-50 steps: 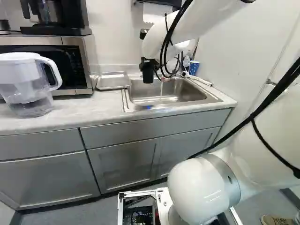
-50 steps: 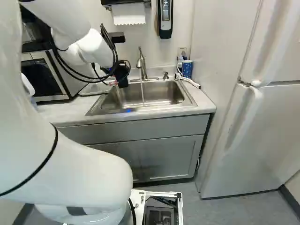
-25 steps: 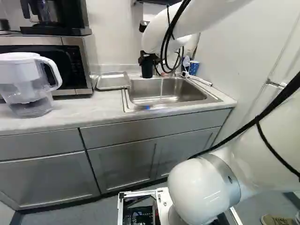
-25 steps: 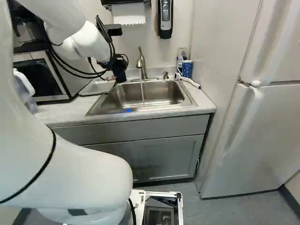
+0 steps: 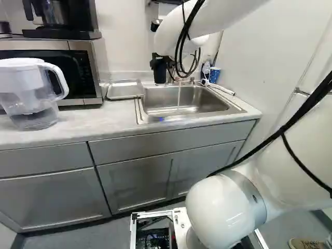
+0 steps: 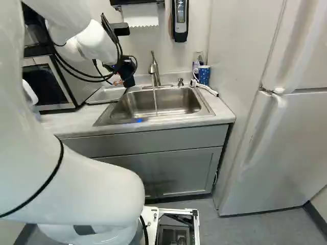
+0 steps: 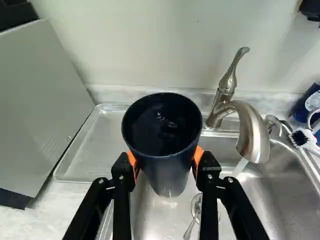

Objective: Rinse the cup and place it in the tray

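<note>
Pincer (image 7: pixel 165 160) and cup (image 7: pixel 167 177) have shifted a little left, in upper middle of left base view; it pinches the cup's sides (good place, I think), as this light, stiff cup may be slippery.

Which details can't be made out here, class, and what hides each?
- Whether water sits in the cup: wrist view, dark interior.
- Part of the tray: wrist view, behind the cup.
- Part of the drain: wrist view, behind a finger of the gripper.
- Coffee maker's top: left base view, cut off by the edge.
</note>
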Tool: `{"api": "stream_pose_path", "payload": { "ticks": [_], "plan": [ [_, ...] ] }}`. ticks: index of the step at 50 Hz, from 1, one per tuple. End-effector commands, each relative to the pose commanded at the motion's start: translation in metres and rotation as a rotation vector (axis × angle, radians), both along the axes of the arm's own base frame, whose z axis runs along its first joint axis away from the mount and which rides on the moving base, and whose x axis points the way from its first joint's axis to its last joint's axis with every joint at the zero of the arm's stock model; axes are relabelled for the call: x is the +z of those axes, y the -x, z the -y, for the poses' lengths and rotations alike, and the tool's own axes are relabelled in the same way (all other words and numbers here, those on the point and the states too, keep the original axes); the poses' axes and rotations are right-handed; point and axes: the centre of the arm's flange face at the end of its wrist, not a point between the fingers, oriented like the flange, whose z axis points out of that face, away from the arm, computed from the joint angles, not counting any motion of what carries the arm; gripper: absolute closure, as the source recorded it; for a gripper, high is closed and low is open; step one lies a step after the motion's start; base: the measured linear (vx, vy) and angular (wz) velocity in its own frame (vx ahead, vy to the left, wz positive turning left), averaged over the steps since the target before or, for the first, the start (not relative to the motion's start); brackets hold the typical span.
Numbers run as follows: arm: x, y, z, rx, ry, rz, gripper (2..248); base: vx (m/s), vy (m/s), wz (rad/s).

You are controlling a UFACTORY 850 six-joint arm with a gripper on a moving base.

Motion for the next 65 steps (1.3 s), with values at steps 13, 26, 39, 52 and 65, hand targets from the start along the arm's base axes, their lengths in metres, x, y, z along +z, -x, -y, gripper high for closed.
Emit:
{"api": "stream_pose_path", "payload": {
  "ticks": [13,26,39,52,65],
  "plan": [
    [0.0000,0.0000,0.0000,-0.001,-0.002,0.000,127,0.000,0.000,0.000],
    [0.0000,0.0000,0.0000,-0.050,-0.093,-0.020,127,0.000,0.000,0.000],
    [0.0000,0.0000,0.0000,-0.113,-0.209,-0.045,127,0.000,0.000,0.000],
    [0.0000,0.0000,0.0000,-0.176,-0.327,-0.071,127,0.000,0.000,0.000],
    [0.0000,0.0000,0.0000,-0.240,-0.445,-0.097,127,0.000,0.000,0.000]
  ]
}}
